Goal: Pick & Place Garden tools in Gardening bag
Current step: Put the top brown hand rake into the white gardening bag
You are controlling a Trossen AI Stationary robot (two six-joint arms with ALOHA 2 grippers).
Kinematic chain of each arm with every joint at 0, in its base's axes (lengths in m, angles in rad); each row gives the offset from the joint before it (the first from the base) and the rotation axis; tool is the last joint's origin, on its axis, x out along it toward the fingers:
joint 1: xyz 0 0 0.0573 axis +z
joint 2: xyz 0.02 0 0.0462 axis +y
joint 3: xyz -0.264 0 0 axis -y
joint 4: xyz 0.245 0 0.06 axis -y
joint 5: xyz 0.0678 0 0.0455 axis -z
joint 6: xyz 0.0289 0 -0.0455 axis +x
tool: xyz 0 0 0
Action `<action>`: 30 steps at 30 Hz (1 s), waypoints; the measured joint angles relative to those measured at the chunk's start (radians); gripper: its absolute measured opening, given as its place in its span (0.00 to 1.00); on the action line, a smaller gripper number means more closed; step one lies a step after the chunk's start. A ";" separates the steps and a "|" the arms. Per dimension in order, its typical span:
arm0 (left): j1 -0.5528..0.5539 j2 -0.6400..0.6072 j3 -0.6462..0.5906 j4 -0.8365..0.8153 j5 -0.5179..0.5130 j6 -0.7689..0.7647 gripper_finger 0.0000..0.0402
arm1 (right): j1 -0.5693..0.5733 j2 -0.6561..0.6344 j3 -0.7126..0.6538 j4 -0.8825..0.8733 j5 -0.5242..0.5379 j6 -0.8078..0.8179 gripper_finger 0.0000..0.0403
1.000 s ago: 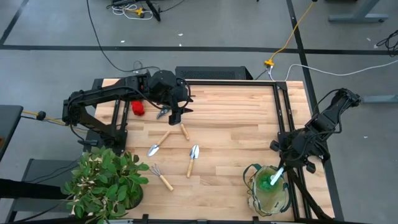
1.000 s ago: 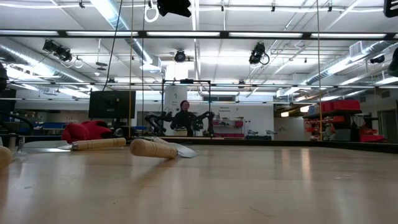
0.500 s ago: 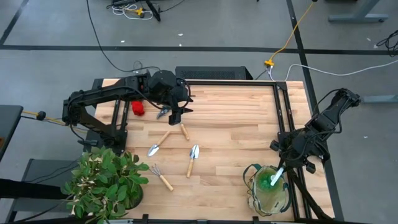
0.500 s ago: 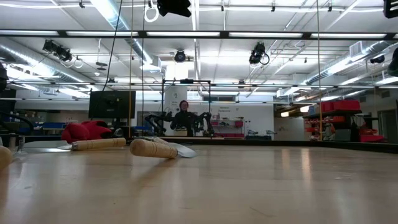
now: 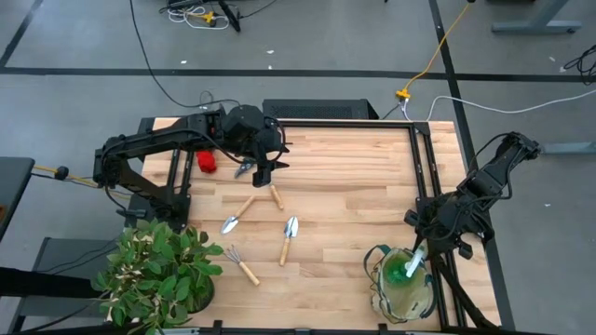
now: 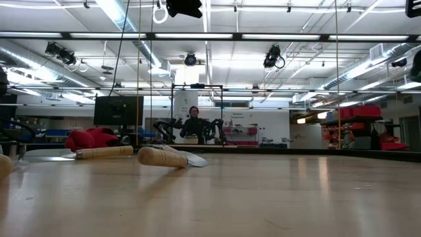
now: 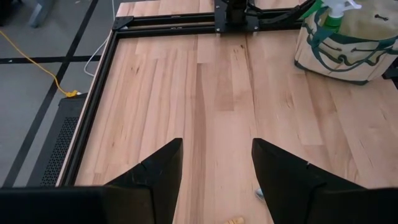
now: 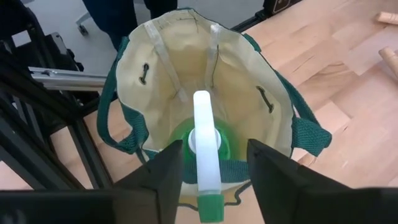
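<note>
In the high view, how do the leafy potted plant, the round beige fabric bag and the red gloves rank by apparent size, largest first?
1. Leafy potted plant, clearly the largest.
2. Round beige fabric bag with green trim.
3. Red gloves, smallest, though the left arm partly covers them.

Leafy potted plant (image 5: 154,274) at table (image 5: 354,167) corner; yellow cable (image 5: 438,56) on floor.

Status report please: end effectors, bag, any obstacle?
Right end effector open above bag, spray bottle between fingers. Left end effector open, empty. No obstacle.

two trowels (image 5: 231,221), one rake (image 5: 240,265) (wood-handled), one bag (image 5: 380,300)
</note>
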 joint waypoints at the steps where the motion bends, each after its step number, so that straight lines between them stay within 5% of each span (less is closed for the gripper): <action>1: 0.000 0.000 0.000 0.000 0.000 0.000 0.50 | 0.000 0.000 0.000 0.008 0.000 0.008 0.46; 6: 0.000 0.000 0.000 0.000 0.000 -0.024 0.50 | 0.000 0.001 0.019 0.044 0.030 0.061 0.48; 23: 0.000 0.000 0.000 0.097 0.044 -0.054 0.50 | -0.010 0.012 0.160 0.050 0.376 0.260 0.48; 30: 0.000 0.000 0.000 0.124 0.049 -0.168 0.50 | -0.033 0.051 0.167 0.085 0.391 0.306 0.48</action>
